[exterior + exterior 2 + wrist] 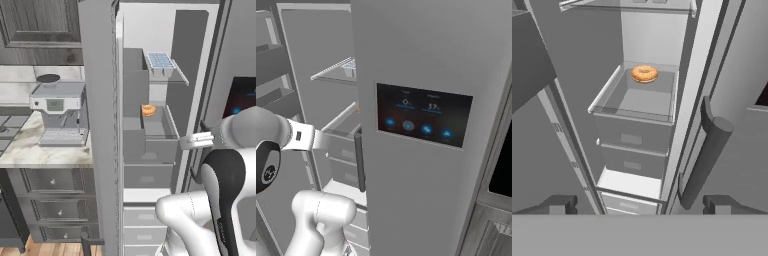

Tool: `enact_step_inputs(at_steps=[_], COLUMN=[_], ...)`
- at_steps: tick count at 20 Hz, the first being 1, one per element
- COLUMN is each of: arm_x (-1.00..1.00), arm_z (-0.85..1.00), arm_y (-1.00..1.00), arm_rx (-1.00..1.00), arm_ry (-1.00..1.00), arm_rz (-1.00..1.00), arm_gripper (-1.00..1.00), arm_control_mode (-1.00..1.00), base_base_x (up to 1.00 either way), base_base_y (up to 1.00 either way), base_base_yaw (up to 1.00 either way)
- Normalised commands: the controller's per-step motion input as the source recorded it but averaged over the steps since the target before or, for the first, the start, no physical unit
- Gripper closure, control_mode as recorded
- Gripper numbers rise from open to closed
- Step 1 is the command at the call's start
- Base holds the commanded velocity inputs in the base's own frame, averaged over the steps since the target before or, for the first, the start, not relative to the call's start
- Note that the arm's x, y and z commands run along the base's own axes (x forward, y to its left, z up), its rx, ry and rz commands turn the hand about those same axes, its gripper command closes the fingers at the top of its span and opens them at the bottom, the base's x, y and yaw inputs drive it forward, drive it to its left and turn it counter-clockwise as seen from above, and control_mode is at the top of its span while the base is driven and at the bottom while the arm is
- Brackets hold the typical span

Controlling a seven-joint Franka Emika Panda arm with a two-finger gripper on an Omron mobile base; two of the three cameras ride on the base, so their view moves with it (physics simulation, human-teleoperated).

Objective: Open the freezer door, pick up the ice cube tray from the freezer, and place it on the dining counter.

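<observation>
The freezer door [100, 125] stands swung wide open, edge-on to the left base view. Inside the freezer [150, 150], the light-blue ice cube tray [160, 61] lies on the top shelf. Below it, an orange donut [148, 110] [644, 74] rests on a glass shelf [637, 102]. My gripper [183, 143] [641, 204] hovers just outside the freezer's right edge at drawer height, well below the tray. Its fingers [559, 204] are spread wide and hold nothing. The dining counter is out of view.
The neighbouring grey door with a touchscreen [423, 122] is closed at my right, its dark bar handle [707, 150] close to the hand. Left of the open door, a coffee machine [60, 112] stands on a marble wall counter [30, 150]. Drawers sit below the donut's shelf.
</observation>
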Motion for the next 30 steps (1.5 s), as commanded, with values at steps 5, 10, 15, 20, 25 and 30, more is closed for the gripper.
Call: enact_step_inputs(at_steps=[5,10,15,20,25,30], arm_x=[0.0,0.0,0.0,0.0,0.0,0.01], arm_z=[0.0,0.0,0.0,0.0,0.0,0.02], arm_y=[0.0,0.0,0.0,0.0,0.0,-0.01], arm_rx=[0.0,0.0,0.0,0.0,0.0,-0.02], arm_ry=[0.0,0.0,0.0,0.0,0.0,-0.03], arm_rz=[0.0,0.0,0.0,0.0,0.0,0.02], arm_gripper=[-1.0,-1.0,-1.0,-1.0,-1.0,-1.0], arm_control_mode=[1.0,1.0,1.0,1.0,1.0,-1.0], base_base_x=[0.61,0.74,0.41,0.0,0.0,0.0], base_base_y=[0.04,0.09,0.0,0.0,0.0,0.0], base_base_yaw=[0.0,0.0,0.01,0.0,0.0,0.0])
